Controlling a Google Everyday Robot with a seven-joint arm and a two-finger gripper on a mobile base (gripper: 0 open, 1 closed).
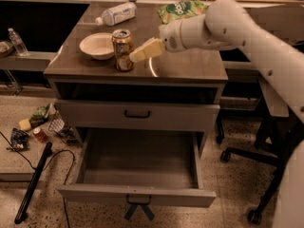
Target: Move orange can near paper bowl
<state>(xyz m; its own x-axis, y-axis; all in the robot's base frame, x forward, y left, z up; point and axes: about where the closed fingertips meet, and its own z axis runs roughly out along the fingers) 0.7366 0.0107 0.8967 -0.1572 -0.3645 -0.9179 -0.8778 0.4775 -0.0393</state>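
Progress: orange can (pixel 123 50) upright on cabinet top (pixel 190 66), upper left of frame, just right of paper bowl (pixel 96 45), nearly at its rim. Placement looks done. Gripper (pixel 137 55) just right of can; grip state cannot tell. Left: confirm release, back arm off.

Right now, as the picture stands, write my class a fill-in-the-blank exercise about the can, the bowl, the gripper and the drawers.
The orange can stands ____ on the tabletop. In the picture, the paper bowl sits just ____ of the can. The gripper is at the can's ____ side. The bottom drawer is pulled ____.
Missing words: upright, left, right, open.
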